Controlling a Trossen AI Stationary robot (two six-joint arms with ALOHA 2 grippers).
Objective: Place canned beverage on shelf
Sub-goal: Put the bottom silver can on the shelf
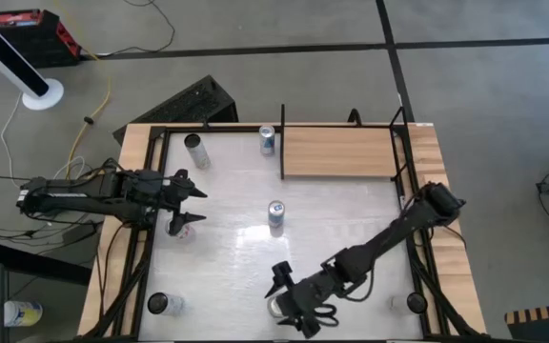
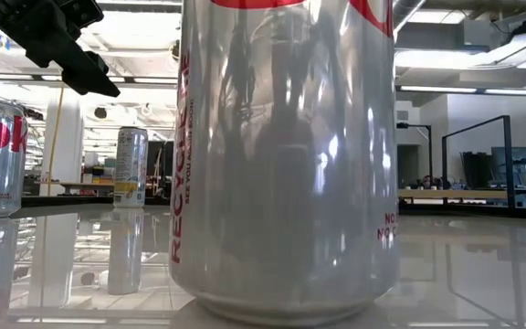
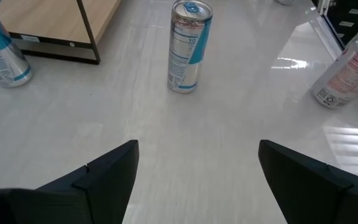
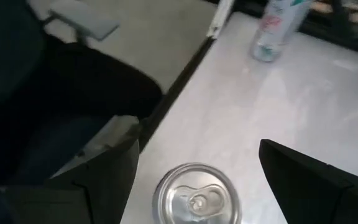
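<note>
Mostly glossy white tabletop [image 1: 332, 205]; shelf [image 1: 336, 152] apparently bare.

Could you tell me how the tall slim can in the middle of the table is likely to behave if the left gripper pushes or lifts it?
The slim can stands tall on a narrow base, so a high push would probably tip it. Its smooth metal could slip between the fingers. The glossy table may let it slide.

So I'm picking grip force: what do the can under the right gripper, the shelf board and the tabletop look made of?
The can looks like bare aluminium: silvery, shiny lid with a pull tab. The shelf board looks like light wood, matte with faint grain, on thin black posts, probably metal. The tabletop is glossy white, mirroring the cans; possibly laminate, but I can't tell.
</note>
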